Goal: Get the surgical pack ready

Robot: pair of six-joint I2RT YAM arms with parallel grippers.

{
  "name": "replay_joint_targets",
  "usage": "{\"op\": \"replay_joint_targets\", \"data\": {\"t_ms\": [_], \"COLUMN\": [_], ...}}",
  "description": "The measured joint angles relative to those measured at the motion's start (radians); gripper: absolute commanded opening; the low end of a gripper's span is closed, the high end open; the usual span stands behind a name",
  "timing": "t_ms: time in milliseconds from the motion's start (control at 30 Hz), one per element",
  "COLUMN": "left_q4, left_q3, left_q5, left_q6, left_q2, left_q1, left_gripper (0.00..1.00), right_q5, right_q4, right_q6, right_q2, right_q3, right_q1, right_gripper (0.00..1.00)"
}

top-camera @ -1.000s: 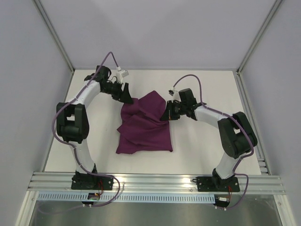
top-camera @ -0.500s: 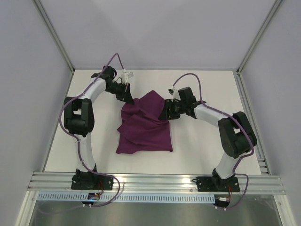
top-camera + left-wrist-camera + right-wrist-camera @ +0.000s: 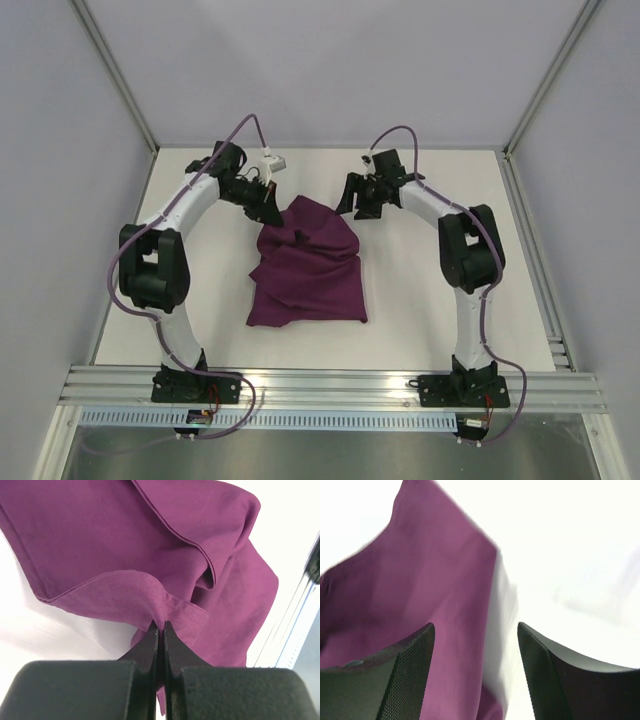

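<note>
The surgical pack (image 3: 305,268) is a crumpled dark purple cloth bundle on the middle of the white table; no tray or instruments show. My left gripper (image 3: 272,208) is at its far left corner, shut. In the left wrist view the left gripper (image 3: 161,626) pinches a raised fold of the surgical pack's hem (image 3: 125,540) between closed jaws. My right gripper (image 3: 353,196) is beyond the cloth's far right corner, open and holding nothing. In the right wrist view its fingers (image 3: 415,665) stand wide apart, with the surgical pack (image 3: 420,590) below and to the left.
White walls with aluminium corner posts close in the table (image 3: 440,300) on three sides. A metal rail (image 3: 330,385) runs along the near edge by the arm bases. Purple cables loop off both arms.
The left gripper shut on the cloth's far left corner. The right gripper let go of the cloth's right edge, opened wide and swung away toward the back of the table.
</note>
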Motion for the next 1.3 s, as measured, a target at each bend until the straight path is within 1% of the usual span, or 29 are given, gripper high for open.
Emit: {"op": "replay_joint_targets", "data": {"t_ms": [133, 233, 333, 400, 467, 500, 567, 600, 633, 667, 900, 1000, 1200, 1300], "left_q4": [0.001, 0.006, 0.008, 0.008, 0.009, 0.009, 0.009, 0.009, 0.009, 0.01, 0.009, 0.009, 0.007, 0.001], "left_q3": [-0.013, -0.028, -0.042, -0.045, -0.045, -0.045, -0.045, -0.045, -0.047, -0.05, -0.08, -0.092, -0.117, -0.119], "left_q5": [-0.013, -0.014, -0.016, -0.018, -0.021, -0.021, -0.022, -0.022, -0.022, -0.022, -0.037, -0.042, -0.049, -0.054], "left_q6": [0.022, 0.034, 0.04, 0.041, 0.042, 0.043, 0.043, 0.043, 0.043, 0.043, 0.059, 0.067, 0.085, 0.098], "left_q2": [-0.001, -0.008, -0.02, -0.025, -0.027, -0.027, -0.027, -0.027, -0.028, -0.031, -0.061, -0.074, -0.106, -0.121], "left_q1": [-0.006, -0.006, -0.006, -0.008, -0.008, -0.008, -0.008, -0.008, -0.008, -0.008, -0.008, -0.008, -0.008, -0.009], "left_gripper": [0.0, 0.0, 0.0, 0.0, 0.0, 0.0, 0.0, 0.0, 0.0, 0.0, 0.0, 0.0, 0.0, 0.02], "right_q5": [0.005, -0.032, -0.083, -0.134, -0.191, -0.211, -0.259, -0.286, -0.305, -0.313, -0.338, -0.34, -0.347, -0.347], "right_q4": [-0.076, -0.125, -0.126, -0.116, -0.08, -0.064, -0.027, -0.007, 0.007, 0.017, 0.098, 0.13, 0.231, 0.275], "right_q6": [0.011, 0.029, 0.047, 0.064, 0.09, 0.101, 0.135, 0.156, 0.173, 0.185, 0.241, 0.259, 0.293, 0.3], "right_q2": [0.157, 0.261, 0.279, 0.29, 0.301, 0.306, 0.328, 0.34, 0.344, 0.345, 0.313, 0.244, 0.042, -0.06], "right_q3": [0.187, 0.304, 0.323, 0.322, 0.311, 0.304, 0.287, 0.278, 0.27, 0.263, 0.244, 0.196, 0.064, -0.014], "right_q1": [0.0, 0.002, 0.006, 0.014, 0.027, 0.032, 0.043, 0.046, 0.049, 0.052, 0.04, 0.035, 0.03, 0.03], "right_gripper": [0.69, 0.68, 0.68, 0.66, 0.51, 0.36, 0.22, 0.17, 0.07, 0.01, 0.01, 0.0, 0.0, 0.0]}}
